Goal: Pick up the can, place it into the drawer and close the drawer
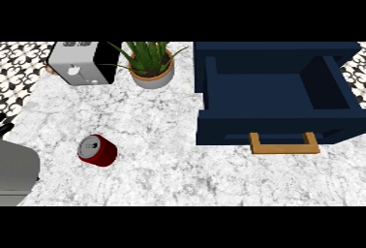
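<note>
One red can (98, 150) on the marble counter (164, 164), left of centre, silver lid and pull-tab showing. Upright or tipped: hard to call from this steep angle. Nothing touching it. Well apart from the navy drawer (221, 131), pulled open at right, wooden handle (283, 149) facing the near edge.

Step in hand, by judgement: reach and grasp. Task at its very start; can not yet lifted, not yet in the drawer.

Grey object (16, 169) at the lower left edge, near the can but not touching. Dark sliver just above it at the edge, mostly out of frame. Left hand released or clenched: cannot tell. Right hand: not in view.

To do it well:
- Come at the can from its left side.
- Wrap round the red wall below the lid, not over the top.
- Close only with the body well seated between thumb and the rest.
- Lift straight up before travelling right, so as not to roll or skid it across the smooth stone.
- Carry high enough to clear the drawer's front wall, lower into the open compartment, let go, pull clear.
- Only then push on the front panel or handle.
- Keep away from toaster (81, 63) and potted plant (151, 68) at the back; neither on the direct path.
</note>
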